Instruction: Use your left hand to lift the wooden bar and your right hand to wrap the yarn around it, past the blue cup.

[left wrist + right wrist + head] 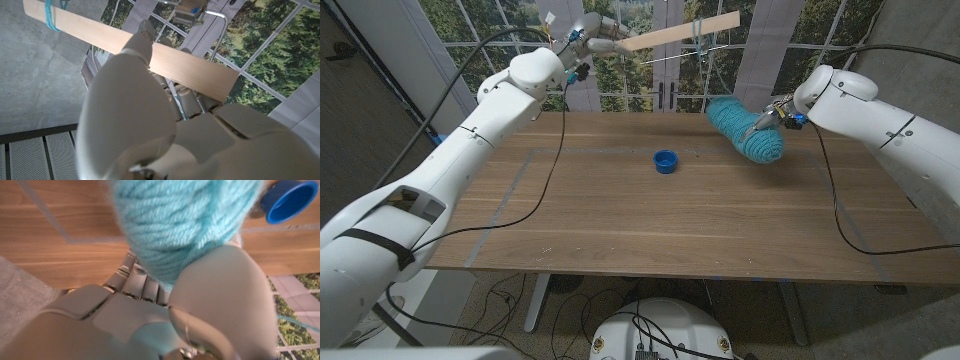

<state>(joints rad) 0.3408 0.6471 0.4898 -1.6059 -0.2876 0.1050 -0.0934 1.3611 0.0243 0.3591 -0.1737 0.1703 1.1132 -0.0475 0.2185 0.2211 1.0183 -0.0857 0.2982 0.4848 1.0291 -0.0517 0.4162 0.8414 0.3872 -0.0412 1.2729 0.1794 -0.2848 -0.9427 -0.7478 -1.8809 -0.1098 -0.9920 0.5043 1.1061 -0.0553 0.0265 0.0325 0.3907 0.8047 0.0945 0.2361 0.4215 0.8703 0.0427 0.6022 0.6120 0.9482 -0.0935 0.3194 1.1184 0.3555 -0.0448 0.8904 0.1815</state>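
Both hands grip: left hand [592,40] wooden bar [682,33], right hand [772,117] half-hidden behind yarn [748,128]

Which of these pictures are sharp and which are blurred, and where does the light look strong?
Head view: evenly lit and sharp; the small blue cup is crisp on the wooden table. Left wrist view: the flat pale wooden bar is sharp, the left hand close and softly bright. Right wrist view: the turquoise yarn skein is near and out of focus.

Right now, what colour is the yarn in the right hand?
Light turquoise blue yarn, clearest in the right wrist view.
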